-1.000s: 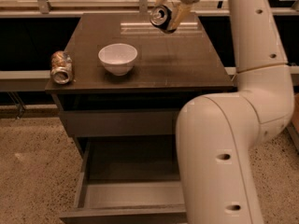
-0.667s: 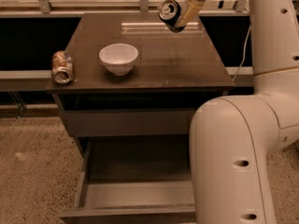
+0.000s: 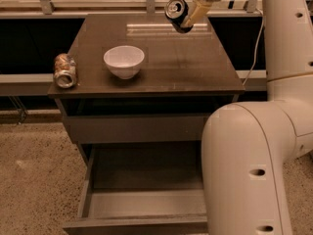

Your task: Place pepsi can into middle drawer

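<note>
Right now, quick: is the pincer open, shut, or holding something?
The pincer is shut on the pepsi can, holding it tilted in the air above the far side of the cabinet top.

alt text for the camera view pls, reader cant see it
The robot's hand holds the pepsi can tilted in the air above the back of a dark cabinet top, with the middle drawer pulled open below. A white bowl and a tan can lying on its side sit on the top's left part.
</note>
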You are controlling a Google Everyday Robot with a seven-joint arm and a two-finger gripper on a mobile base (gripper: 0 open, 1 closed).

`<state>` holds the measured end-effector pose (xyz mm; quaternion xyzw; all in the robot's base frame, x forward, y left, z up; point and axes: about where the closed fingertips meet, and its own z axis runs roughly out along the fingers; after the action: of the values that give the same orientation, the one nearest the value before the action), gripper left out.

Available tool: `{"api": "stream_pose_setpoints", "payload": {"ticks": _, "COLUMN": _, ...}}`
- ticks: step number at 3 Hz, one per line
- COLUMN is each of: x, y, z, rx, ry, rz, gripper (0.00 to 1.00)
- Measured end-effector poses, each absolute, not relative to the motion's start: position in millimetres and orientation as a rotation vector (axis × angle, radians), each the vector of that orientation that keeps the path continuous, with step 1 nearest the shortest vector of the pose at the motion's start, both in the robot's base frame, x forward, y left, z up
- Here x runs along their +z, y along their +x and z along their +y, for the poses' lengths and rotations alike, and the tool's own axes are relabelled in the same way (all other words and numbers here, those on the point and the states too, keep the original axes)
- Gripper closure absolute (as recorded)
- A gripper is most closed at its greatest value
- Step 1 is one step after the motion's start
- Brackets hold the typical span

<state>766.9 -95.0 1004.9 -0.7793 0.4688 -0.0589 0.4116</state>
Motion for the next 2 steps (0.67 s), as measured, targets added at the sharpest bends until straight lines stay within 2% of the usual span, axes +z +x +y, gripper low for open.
{"api": "stream_pose_setpoints", "payload": {"ticks": 2, "x": 1032.2, "y": 708.0, "z": -78.8, "rx": 0.142, "ry": -1.820, "rz": 1.378, "gripper": 1.00}}
